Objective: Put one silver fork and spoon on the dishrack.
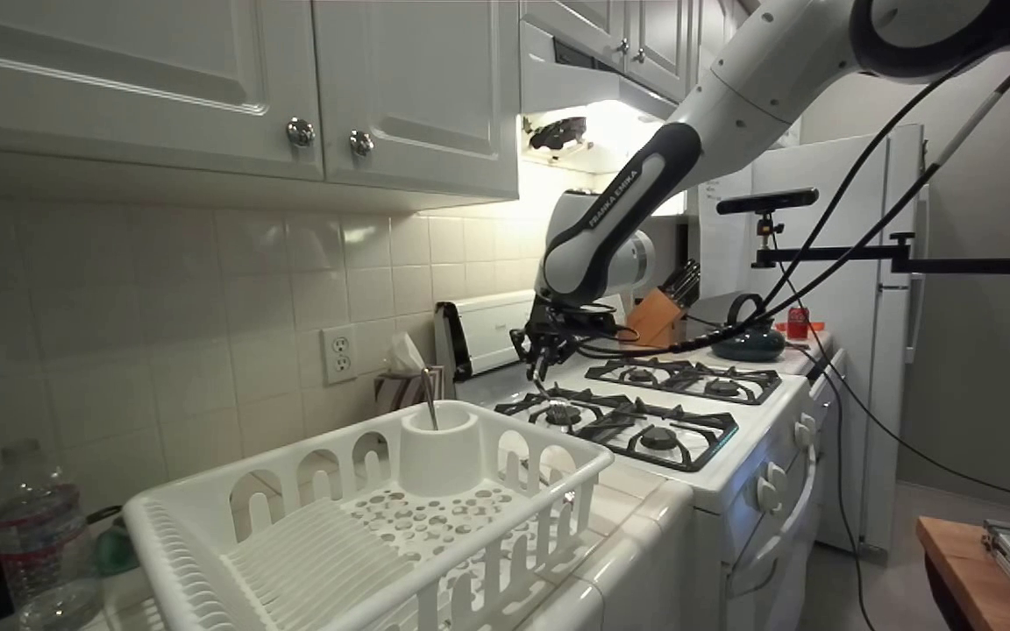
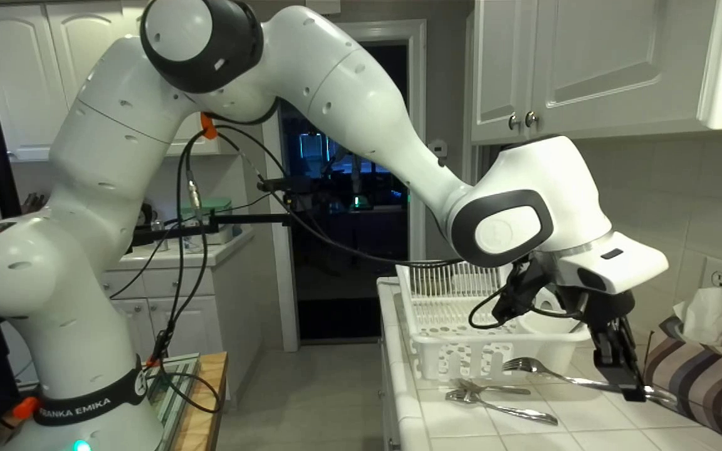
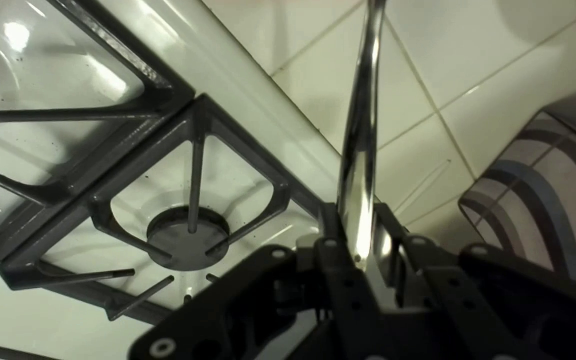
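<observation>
My gripper [image 2: 630, 389] is shut on the handle of a silver fork [image 2: 527, 365] and holds it above the counter, its tines pointing towards the dishrack. The fork's handle fills the space between the fingers [image 3: 359, 215] in the wrist view. In an exterior view the held fork [image 1: 560, 409] hangs low beside the stove. The white dishrack [image 1: 321, 556] stands on the counter, also seen behind the gripper [image 2: 449, 343]. A silver handle [image 1: 430, 399] stands upright in its round utensil cup [image 1: 439, 456]; its other end is hidden. Two more silver utensils [image 2: 511, 410] lie crossed on the tiles, at least one a fork.
A striped tissue box [image 2: 696, 376] stands against the wall close to the gripper. The gas stove [image 1: 663, 438] with black grates adjoins the counter. Upper cabinets [image 1: 417, 96] hang over the rack. A plastic bottle [image 1: 45, 543] stands beside the rack.
</observation>
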Robot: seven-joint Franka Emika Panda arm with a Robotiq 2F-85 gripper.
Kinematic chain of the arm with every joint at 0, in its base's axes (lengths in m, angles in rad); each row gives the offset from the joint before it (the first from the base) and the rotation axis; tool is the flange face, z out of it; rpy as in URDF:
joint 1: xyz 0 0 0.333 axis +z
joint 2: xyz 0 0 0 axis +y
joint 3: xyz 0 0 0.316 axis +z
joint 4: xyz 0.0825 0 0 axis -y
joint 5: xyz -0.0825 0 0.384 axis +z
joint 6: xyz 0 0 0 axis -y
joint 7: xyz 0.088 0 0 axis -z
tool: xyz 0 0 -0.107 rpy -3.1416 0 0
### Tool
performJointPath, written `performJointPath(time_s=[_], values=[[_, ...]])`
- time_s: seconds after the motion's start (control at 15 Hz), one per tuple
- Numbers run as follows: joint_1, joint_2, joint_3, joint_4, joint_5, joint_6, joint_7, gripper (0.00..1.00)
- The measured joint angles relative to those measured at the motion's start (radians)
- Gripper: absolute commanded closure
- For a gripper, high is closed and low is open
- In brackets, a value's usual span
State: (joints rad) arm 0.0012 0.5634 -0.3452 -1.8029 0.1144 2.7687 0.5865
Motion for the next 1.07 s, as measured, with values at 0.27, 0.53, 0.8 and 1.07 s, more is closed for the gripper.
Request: performJointPath(time_s=[0.27,0.53,0.8,1.07], values=[[0.041,-0.02,-0.021,0.0,-0.005,0.067,0.057,0.95],[0.096,-0.03,-0.051,0.001,-0.006,0.141,0.111,0.95],[0.169,-0.029,-0.091,0.001,-0.006,0.21,0.173,0.95],[0.251,-0.017,-0.145,0.001,-0.006,0.286,0.224,0.95]])
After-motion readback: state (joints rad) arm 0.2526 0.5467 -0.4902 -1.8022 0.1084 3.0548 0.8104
